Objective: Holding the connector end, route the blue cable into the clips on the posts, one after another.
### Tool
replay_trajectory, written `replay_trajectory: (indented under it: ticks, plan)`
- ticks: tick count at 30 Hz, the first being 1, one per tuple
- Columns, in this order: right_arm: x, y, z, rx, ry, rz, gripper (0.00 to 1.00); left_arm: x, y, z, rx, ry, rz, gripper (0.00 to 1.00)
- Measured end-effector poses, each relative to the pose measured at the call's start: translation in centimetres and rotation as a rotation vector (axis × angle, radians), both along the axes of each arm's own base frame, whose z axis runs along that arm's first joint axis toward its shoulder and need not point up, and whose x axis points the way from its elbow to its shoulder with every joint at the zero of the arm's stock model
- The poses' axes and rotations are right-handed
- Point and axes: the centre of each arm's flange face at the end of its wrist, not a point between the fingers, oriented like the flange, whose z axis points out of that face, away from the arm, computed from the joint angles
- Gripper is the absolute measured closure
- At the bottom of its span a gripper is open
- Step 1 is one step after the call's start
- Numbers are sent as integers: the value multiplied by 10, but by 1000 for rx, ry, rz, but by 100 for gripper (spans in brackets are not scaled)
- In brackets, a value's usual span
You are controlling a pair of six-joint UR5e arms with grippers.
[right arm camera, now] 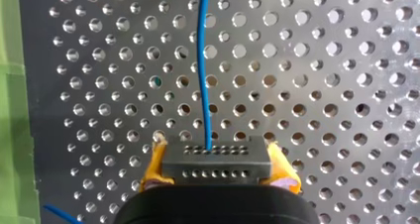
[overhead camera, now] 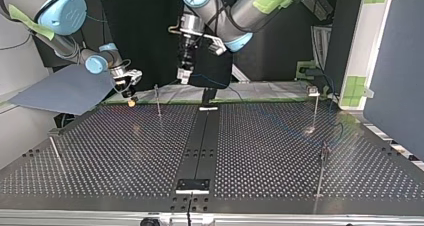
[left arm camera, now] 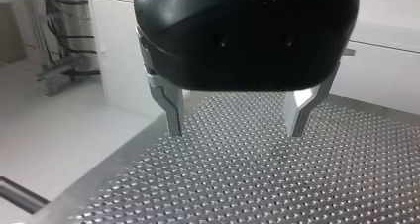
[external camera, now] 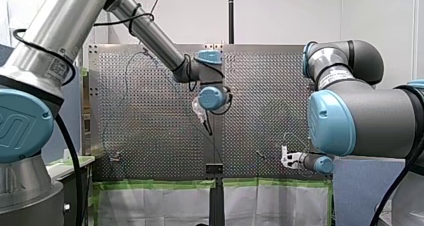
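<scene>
Blue cable [right arm camera: 202,60], one thin wire. I judge it light and floppy, so it can only be pulled along, never pushed.

Going left to right across the top view:
- A bare post [overhead camera: 54,153] stands near the left edge of the table [overhead camera: 125,151].
- My right gripper [overhead camera: 130,97] sits low near the table's far edge. Its wrist view shows the yellow pads [right arm camera: 154,167] pinching the connector [right arm camera: 216,157] by its two short ends. The cable leaves the middle of the block and runs away over the holes. That block is the stiff part and the right place to hold. It looks small and smooth-sided, so it might twist if the cable snags.
- A second post [overhead camera: 158,100] stands just beside that gripper, probably the next clip to aim for.
- My left gripper [left arm camera: 234,129] hangs above the table, metal fingers [left arm camera: 171,110] spread, nothing between them.
- Two more posts [overhead camera: 316,108] stand at the right, well apart.

The clips are too small to read, but the cable already runs to the nearer right-hand post and loops at its clip.
</scene>
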Motion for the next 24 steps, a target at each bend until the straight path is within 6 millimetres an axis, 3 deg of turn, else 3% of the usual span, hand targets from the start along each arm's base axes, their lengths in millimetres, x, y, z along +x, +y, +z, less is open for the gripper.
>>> replay_trajectory:
  ticks: [15, 24]
  plan:
    - [5, 2, 0, 2, 0, 7, 100, -36, 45, 21, 9, -10, 17, 1]
    - [-3, 3, -2, 18, 31, -12, 100, -62, 74, 29, 8, -5, 19, 1]
